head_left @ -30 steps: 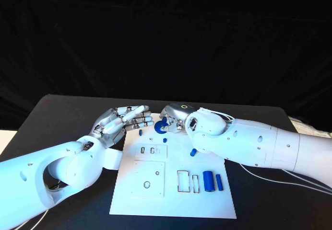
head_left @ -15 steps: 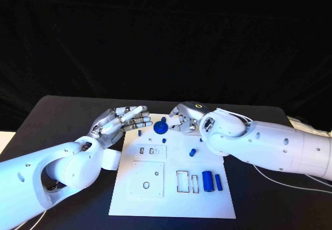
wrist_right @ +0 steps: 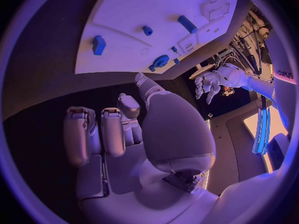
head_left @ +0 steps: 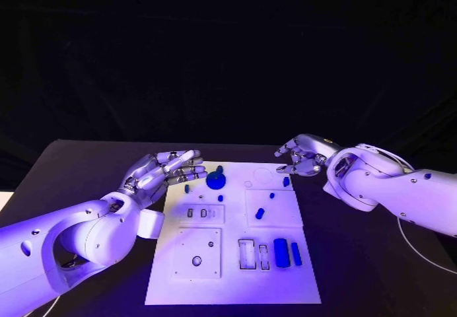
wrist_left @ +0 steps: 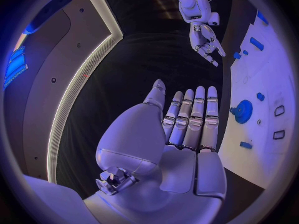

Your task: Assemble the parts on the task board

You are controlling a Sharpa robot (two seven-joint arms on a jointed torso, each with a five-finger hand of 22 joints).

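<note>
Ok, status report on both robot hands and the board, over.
Left robot hand open, hovering at the task board's left edge. Right robot hand empty, fingers curled, off the far right corner. Round blue part stands on the board, untouched. Nothing in the way.

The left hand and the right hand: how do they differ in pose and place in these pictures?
The silver left hand has its fingers stretched out straight and close together beside the left edge of the white task board; the silver right hand has its fingers curled in, off the board's far right corner. The left hand lies near the round blue part; the right hand is farther from it. Both hold nothing and hang over the black table.
</note>
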